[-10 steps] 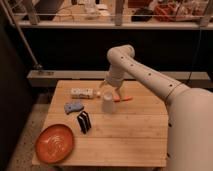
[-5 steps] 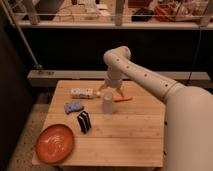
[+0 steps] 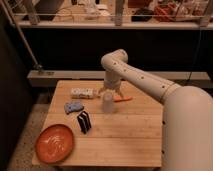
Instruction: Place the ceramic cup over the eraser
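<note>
The pale ceramic cup (image 3: 108,103) stands on the wooden table (image 3: 130,135) near its middle back. My gripper (image 3: 109,92) is directly above it, at the cup's top, with the arm coming down from the right. A black striped block (image 3: 84,122) stands to the cup's front left. A white oblong item (image 3: 81,93) lies to the cup's left. I cannot tell which of these is the eraser.
An orange marker (image 3: 123,99) lies just right of the cup. A blue-grey object (image 3: 73,106) lies left of it. An orange-red plate (image 3: 55,142) sits at the table's front left corner. A dark shelf and rail run behind the table.
The arm's wrist has shifted slightly over the cup. The cup stays at about the same spot on the table.
</note>
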Tool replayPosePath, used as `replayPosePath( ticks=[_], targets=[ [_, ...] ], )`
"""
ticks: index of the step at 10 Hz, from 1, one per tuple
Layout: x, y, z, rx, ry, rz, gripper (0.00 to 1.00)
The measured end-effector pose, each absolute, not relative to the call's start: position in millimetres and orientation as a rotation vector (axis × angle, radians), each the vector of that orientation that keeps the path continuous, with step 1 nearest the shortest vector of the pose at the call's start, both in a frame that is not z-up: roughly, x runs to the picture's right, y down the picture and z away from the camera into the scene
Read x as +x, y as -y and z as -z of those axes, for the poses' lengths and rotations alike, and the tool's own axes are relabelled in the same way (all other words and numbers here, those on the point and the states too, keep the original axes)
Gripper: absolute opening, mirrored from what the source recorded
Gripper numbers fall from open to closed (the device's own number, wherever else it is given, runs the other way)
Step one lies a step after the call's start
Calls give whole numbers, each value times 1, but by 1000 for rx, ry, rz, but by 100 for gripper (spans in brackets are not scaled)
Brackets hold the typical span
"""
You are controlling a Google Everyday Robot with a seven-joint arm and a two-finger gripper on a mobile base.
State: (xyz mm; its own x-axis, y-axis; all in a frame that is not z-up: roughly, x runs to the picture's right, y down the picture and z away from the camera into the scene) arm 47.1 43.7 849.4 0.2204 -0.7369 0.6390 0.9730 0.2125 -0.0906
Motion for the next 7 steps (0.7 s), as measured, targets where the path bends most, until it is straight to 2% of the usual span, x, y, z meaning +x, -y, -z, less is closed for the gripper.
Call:
replayPosePath(
  ticks=[7],
  targets=[
    [35,-60,-867,-538,602,1312,80]
  ],
)
